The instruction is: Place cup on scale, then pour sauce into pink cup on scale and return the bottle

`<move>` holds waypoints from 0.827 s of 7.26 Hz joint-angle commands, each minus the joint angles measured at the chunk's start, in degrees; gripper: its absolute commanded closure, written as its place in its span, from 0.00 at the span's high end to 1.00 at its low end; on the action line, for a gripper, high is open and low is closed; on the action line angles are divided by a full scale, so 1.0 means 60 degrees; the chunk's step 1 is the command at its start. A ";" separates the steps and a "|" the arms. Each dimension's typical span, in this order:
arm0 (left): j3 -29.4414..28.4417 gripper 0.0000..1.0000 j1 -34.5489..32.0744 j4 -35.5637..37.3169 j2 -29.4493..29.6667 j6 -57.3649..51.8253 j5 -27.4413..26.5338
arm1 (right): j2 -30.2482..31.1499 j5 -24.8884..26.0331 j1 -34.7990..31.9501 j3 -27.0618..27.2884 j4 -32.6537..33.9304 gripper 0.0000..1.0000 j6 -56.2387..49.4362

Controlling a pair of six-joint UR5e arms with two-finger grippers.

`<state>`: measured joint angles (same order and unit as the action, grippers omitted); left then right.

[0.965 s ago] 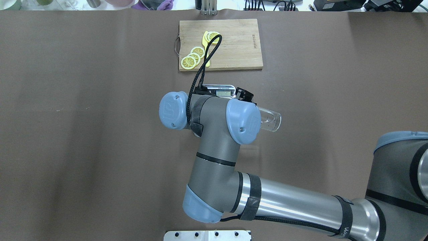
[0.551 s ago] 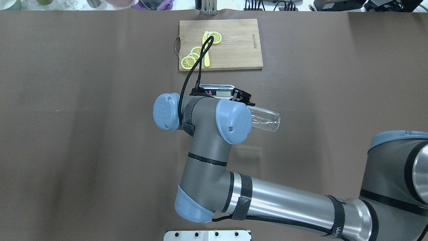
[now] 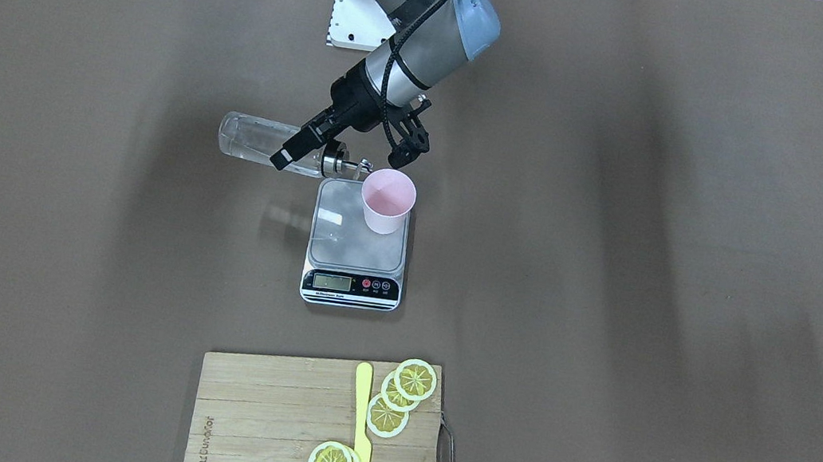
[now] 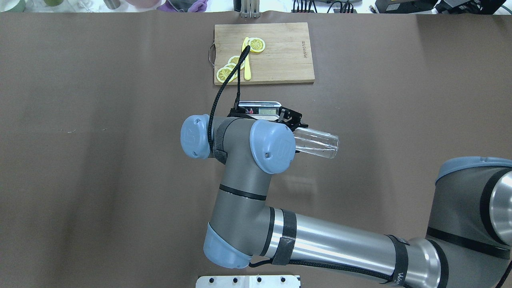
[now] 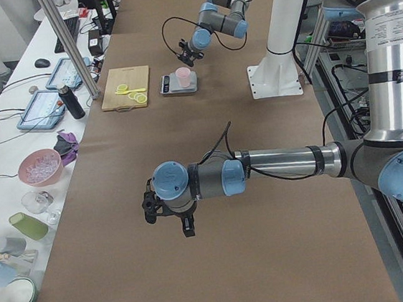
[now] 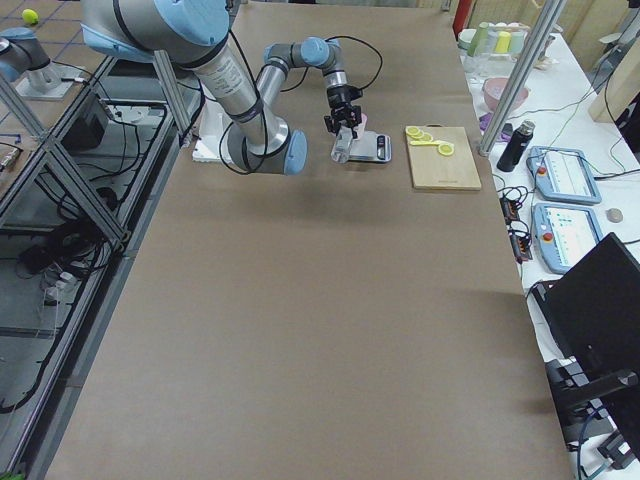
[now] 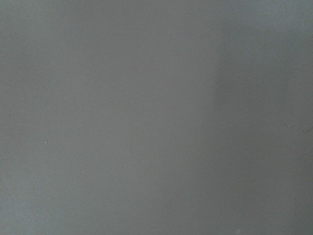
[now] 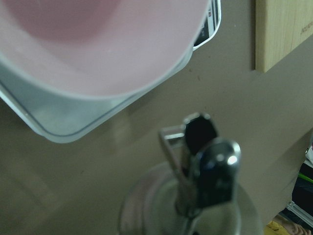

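The pink cup [image 3: 388,197] stands upright on the far-right part of the scale [image 3: 345,242], seen from the front-facing view. My right gripper [image 3: 302,151] is shut on the neck end of the clear glass bottle [image 3: 251,140], which lies almost horizontal. Its metal pourer [image 3: 344,165] points at the cup's rim, just beside it. No stream of sauce shows. The right wrist view has the pourer [image 8: 205,166] close below the cup [image 8: 88,44]. Overhead, the bottle's base [image 4: 320,145] sticks out past my wrist. My left gripper [image 5: 153,206] hangs over bare table; I cannot tell whether it is open or closed.
A wooden cutting board [image 3: 256,419] with lemon slices [image 3: 400,395] and a yellow knife [image 3: 358,425] lies beyond the scale, on the operators' side. The scale's display strip [image 4: 264,110] shows overhead beside my right wrist. Cups and bowls stand along the table's far edge.
My right wrist and forearm have shifted left in the overhead view. The bottle has turned slightly, its base swinging a little right and toward the robot.
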<state>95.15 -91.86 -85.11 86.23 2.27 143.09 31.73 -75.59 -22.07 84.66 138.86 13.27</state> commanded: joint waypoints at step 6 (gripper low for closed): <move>-0.0053 0.99 -0.0013 0.0020 0.0144 0.0002 -0.0572 | -0.0643 0.0132 0.0119 -0.0938 0.0557 0.31 0.0029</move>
<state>94.86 -91.89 -85.00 87.01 2.28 139.73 29.05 -74.95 -21.47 80.83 141.69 13.38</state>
